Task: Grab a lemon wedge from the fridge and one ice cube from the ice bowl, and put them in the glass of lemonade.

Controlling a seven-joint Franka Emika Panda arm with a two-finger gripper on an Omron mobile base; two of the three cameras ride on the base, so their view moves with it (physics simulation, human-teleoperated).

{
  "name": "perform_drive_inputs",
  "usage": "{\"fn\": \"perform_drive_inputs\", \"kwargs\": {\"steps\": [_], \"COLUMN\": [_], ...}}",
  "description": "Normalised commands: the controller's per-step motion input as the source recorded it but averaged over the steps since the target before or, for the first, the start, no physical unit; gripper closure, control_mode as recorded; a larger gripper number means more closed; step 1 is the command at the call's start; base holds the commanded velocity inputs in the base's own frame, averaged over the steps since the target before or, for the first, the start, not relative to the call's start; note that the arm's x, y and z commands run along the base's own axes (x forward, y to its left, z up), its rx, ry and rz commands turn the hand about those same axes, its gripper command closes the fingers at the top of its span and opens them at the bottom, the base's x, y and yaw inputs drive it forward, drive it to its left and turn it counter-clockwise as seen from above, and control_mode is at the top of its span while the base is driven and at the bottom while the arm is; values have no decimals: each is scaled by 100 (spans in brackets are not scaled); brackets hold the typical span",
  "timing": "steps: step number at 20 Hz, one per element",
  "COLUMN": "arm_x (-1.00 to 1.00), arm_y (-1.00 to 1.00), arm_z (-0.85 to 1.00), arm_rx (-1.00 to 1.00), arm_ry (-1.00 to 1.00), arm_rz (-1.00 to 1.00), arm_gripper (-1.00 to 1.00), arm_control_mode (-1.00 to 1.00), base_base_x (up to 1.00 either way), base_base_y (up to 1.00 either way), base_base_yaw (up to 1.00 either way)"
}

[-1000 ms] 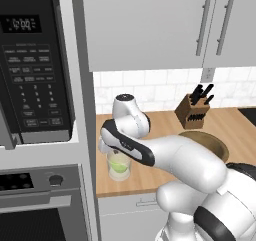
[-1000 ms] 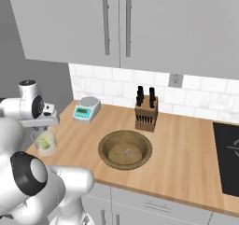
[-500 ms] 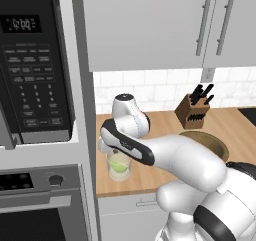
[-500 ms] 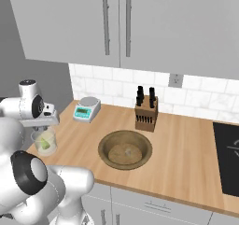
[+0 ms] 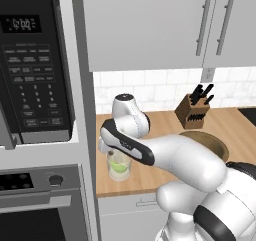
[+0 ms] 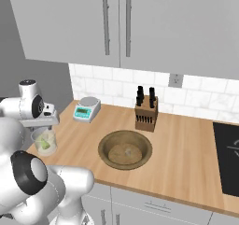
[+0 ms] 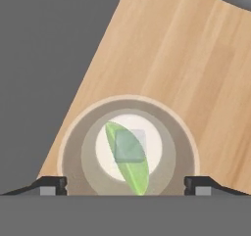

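Left base view: short clear tumbler of pale yellow-green lemonade at the left end of the light wooden bench, close to the front edge, directly under the two-finger gripper. Hand posed straight above the rim, likely for a drop into the drink. Wide shallow brown wood-like ice bowl partly hidden behind the white arm. Black microwave and oven in the tall unit beside the bench's left end.

Right base view: glass by the front left corner, green piece inside. Bowl mid-bench, nearer the front edge; contents too faint to tell. Teal-and-white scale and wooden knife block along the back edge, grey cabinets and white tile above.

Hand view: fingertips spread wide, either side of the rim, nothing between them. Yellow-green lemon wedge and pale translucent ice cube both in the liquid. Judgement: both items delivered.
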Motion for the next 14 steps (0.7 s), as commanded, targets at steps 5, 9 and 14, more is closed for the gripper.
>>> {"fn": "perform_drive_inputs", "kwargs": {"steps": [5,9,14], "arm_x": [0,-7,-5], "arm_y": [-3,-24,-33], "arm_z": [4,6,2], "arm_rx": [0,4,5], "arm_ry": [0,0,0], "arm_rz": [0,0,0], "arm_gripper": [-100,-100,-100], "arm_control_mode": [-100,-100,-100], "base_base_x": [0,0,0], "base_base_y": [0,0,0], "base_base_yaw": [0,0,0]}}
